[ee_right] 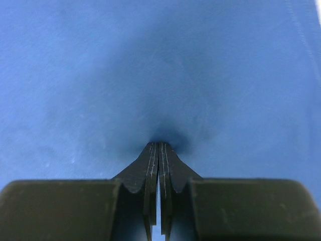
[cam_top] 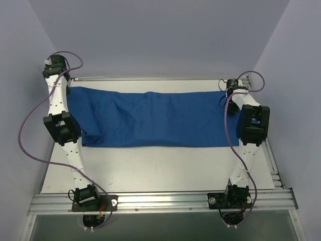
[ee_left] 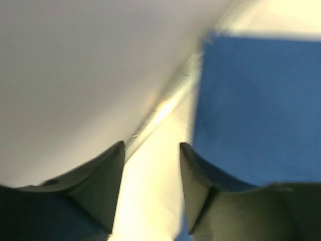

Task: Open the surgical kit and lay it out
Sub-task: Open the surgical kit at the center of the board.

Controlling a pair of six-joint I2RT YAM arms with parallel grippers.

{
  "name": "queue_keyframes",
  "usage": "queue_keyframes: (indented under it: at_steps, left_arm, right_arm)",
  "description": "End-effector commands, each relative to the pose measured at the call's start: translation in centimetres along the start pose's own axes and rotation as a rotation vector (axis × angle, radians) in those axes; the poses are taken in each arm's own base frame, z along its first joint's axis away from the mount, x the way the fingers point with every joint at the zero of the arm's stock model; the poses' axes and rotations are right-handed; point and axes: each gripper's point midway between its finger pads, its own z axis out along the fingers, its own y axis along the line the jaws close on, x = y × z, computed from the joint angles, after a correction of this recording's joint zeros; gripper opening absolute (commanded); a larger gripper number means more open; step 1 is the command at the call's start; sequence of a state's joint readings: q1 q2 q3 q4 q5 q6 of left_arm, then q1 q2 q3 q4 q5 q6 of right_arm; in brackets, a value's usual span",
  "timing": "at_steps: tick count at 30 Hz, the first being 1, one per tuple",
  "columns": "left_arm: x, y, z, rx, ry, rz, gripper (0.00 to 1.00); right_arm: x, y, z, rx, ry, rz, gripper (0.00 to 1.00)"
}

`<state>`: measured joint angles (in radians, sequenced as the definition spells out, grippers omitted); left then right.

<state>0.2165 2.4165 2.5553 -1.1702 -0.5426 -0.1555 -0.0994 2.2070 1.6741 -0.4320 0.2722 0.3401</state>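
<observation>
- Blue everywhere, lol: the large blue cloth wrap [cam_top: 150, 118] lies in a long, rumpled band across the far half of the white worktop [cam_top: 150, 170], running side to side.
- The left gripper [ee_left: 151, 145] sits by the wrap's far-left end. Its dark fingers [ee_left: 108, 170] are released, with only bare worktop between them, and the wrap's edge is just beside one finger.
- The right gripper [ee_right: 159, 144] is at the far-right end, fingers clenched on nothing, tips down on the wrap. The cloth lies smooth around the tips.
</observation>
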Motion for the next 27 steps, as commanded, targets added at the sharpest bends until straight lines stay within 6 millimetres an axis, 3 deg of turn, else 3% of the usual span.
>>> queue_keyframes:
  at_steps: [1,4,8,11,14,16,17,19,20,22,23,26,27]
  left_arm:
    - [-3.4,6.5,-3.8,-0.091,-0.108,-0.101,0.60]
    - [-3.6,5.5,-5.1,-0.010,-0.118,-0.114,0.65]
    - [-3.8,4.2,-7.3,-0.003,-0.152,-0.076,0.72]
    - [-3.8,2.6,-8.4,0.070,-0.158,-0.089,0.72]
    - [-1.5,-1.1,-8.7,0.179,-0.095,-0.058,0.71]
    - [0.8,-3.9,-8.8,0.255,-0.029,-0.050,0.71]
    - [3.2,-4.8,-8.2,0.275,0.040,-0.032,0.70]
    - [5.1,-7.2,-8.7,0.352,0.071,-0.016,0.68]
    - [7.8,-7.7,-8.7,0.363,0.117,0.016,0.67]
    - [8.8,-9.0,-9.9,0.396,0.081,0.034,0.67]
    - [11.2,-9.1,-9.3,0.386,0.131,0.060,0.68]
    - [13.1,-8.4,-10.0,0.382,0.156,0.046,0.71]
    - [14.6,-8.1,-9.7,0.375,0.188,0.057,0.72]
  right_arm:
    - [6.0,-6.8,2.7,0.251,0.224,-0.117,0.00]
    - [3.7,-6.5,1.5,0.233,0.175,-0.106,0.00]
    - [-0.6,-3.3,-2.5,0.109,0.061,-0.095,0.00]
    - [-2.6,-1.3,-4.4,0.052,0.006,-0.104,0.06]
    - [-1.6,0.4,-4.7,-0.033,0.046,-0.080,0.17]
    - [-0.6,1.5,-4.9,-0.105,0.075,-0.064,0.20]
    - [0.2,1.8,-5.0,-0.127,0.080,-0.058,0.20]
    - [1.5,2.6,-5.3,-0.176,0.104,-0.047,0.21]
    - [1.7,3.0,-5.6,-0.195,0.098,-0.044,0.21]
    - [3.3,3.5,-5.6,-0.217,0.127,-0.051,0.21]
    - [3.8,4.1,-5.8,-0.228,0.128,-0.065,0.22]
    - [5.3,4.7,-6.0,-0.236,0.139,-0.093,0.29]
    - [6.3,4.5,-5.8,-0.228,0.158,-0.095,0.33]
